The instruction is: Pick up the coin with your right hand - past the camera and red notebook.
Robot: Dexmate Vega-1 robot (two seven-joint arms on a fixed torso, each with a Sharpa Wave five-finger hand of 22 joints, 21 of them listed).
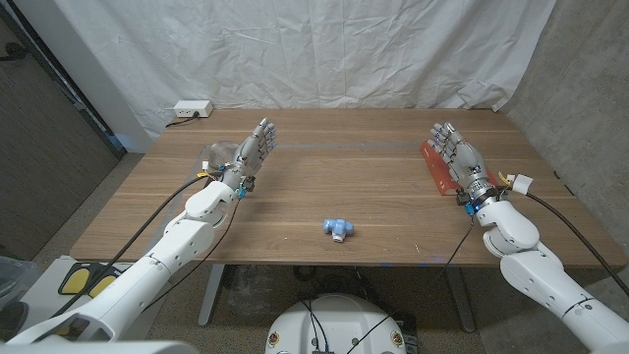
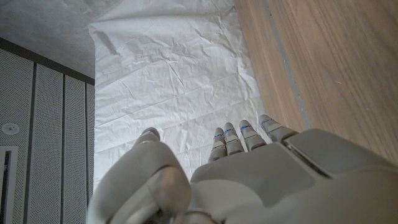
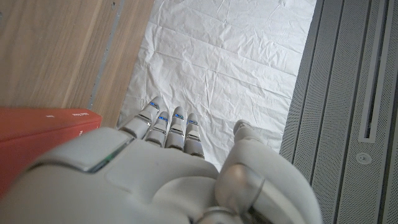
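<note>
With no coin discernible on the tabletop [image 1: 393, 211], the empty, straight-fingered right hand [image 1: 457, 157] at mid-right risks nudging the red notebook [image 1: 435, 167] beside it.

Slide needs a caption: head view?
Both hands, left hand and right hand, open over wooden table; red notebook beside right.

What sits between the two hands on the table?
Head view: a small blue toy-like object, nearer the front edge, between left hand and right hand; otherwise bare wood.

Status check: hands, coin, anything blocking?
Both hands open: left robot hand, right robot hand. Coin not discernible. Red notebook beside right robot hand; small blue object mid-table.
</note>
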